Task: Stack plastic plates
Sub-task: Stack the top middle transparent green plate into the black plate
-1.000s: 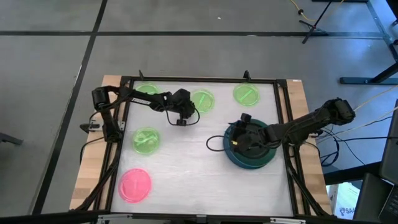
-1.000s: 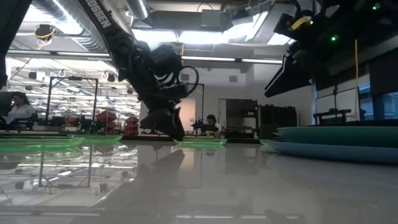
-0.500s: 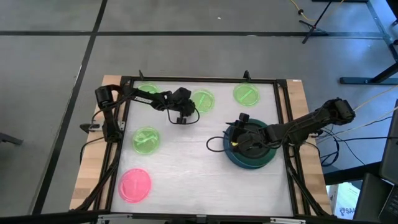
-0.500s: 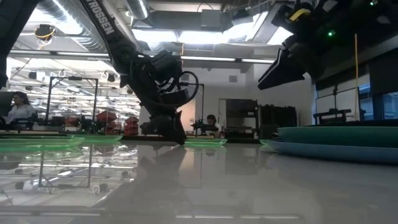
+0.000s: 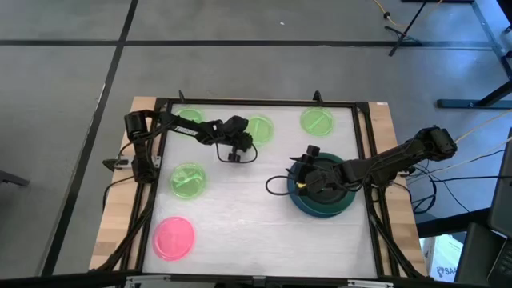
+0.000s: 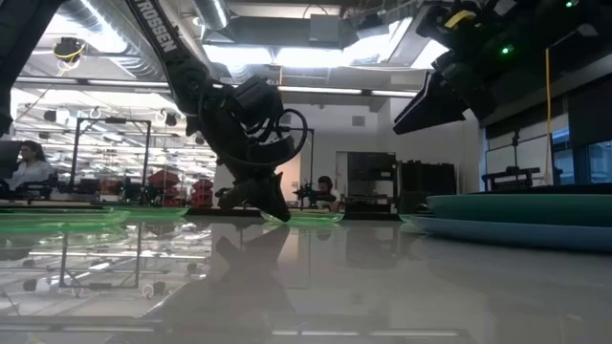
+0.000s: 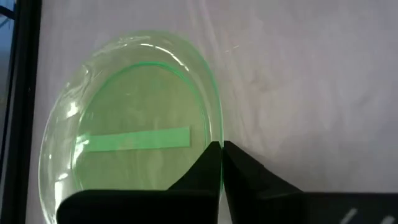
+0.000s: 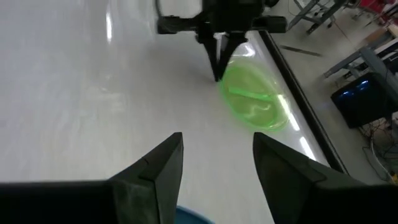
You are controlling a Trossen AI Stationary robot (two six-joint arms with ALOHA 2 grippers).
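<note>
Several small lime-green plates lie flat on the white table. One [image 5: 262, 130] sits far of centre, with my left gripper [image 5: 244, 140] shut on its rim; another [image 5: 188, 181] lies at the left and a third [image 5: 317, 122] at the far right. A pink plate [image 5: 174, 238] rests near the front left. At the right, a teal plate [image 6: 521, 204] lies on a slate-blue one [image 6: 516, 232]. My right gripper [image 8: 217, 168] hangs open above that stack [image 5: 324, 204], touching nothing. My left gripper pinches the lime plate's rim [image 7: 219, 134] between its two fingers, on the plate's side toward the table's front edge. One finger [image 7: 202, 171] lies over the plate's inside, the other outside it. The fingers slant down from the table's left. The plate lies on the table.
A black frame [image 5: 160, 144] runs round the table top. A fourth lime plate [image 5: 186, 118] lies partly under my left arm at the far left. The middle and front of the table [image 5: 256, 224] are bare. People sit in the room behind, in the low view.
My left gripper has moved a little toward the table's far right, up to the lime plate, and has shut on its rim. My right gripper has stayed open above the stack.
</note>
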